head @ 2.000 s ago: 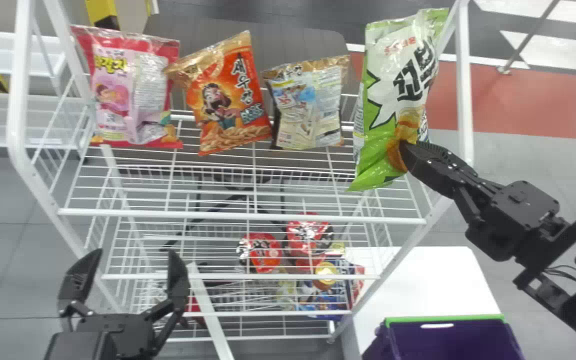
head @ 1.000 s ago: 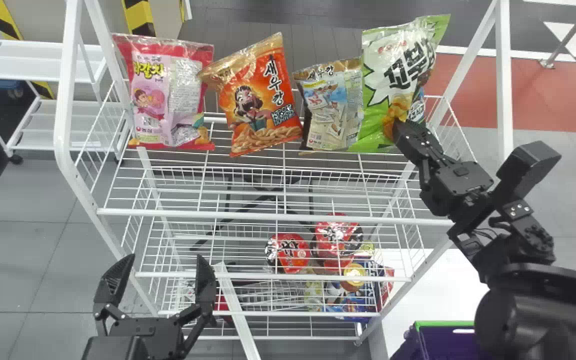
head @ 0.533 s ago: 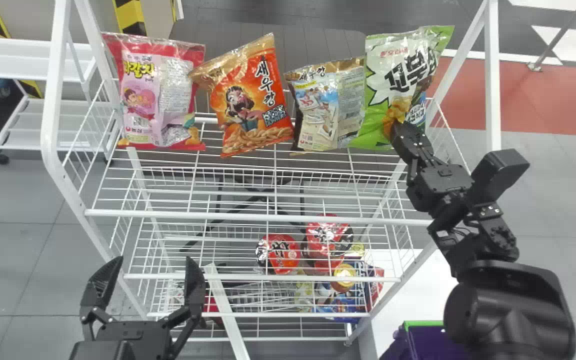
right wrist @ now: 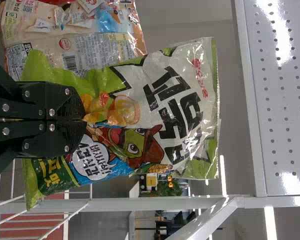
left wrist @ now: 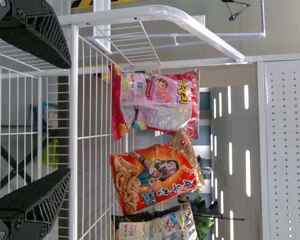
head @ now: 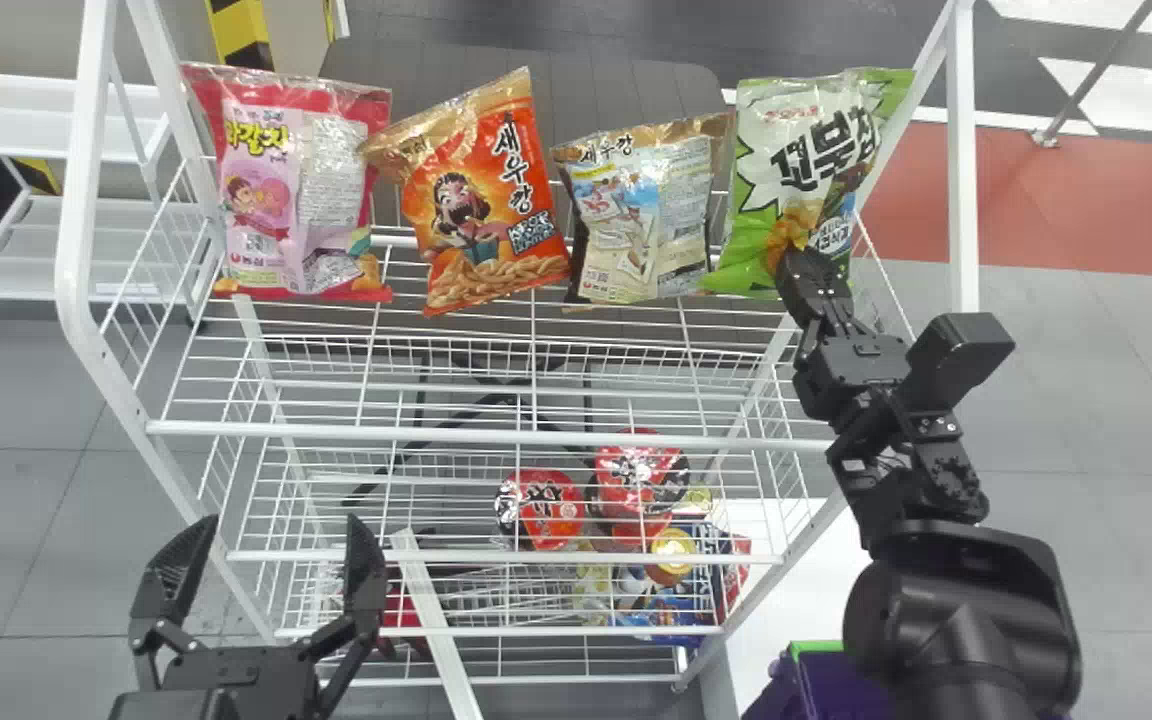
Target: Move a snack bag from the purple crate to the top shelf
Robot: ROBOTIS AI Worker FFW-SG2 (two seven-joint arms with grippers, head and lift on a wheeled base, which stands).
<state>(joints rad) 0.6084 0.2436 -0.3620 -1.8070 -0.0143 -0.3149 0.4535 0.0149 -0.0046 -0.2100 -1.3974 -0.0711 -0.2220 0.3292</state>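
Gray floor (head: 16, 540) under white wire rack (head: 963, 180). Right claw (head: 798, 252) closed, pinching green-and-white snack bag (head: 806, 150) low, bag upright at right end of top shelf (head: 496, 437). Leftward: beige bag (head: 636, 225), orange bag (head: 481, 190), pink bag (head: 286, 180). Left claw (head: 282, 520) wide open, empty.

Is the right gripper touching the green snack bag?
Touching: in the right wrist view, the right gripper is shut on the green snack bag, pinching its film.
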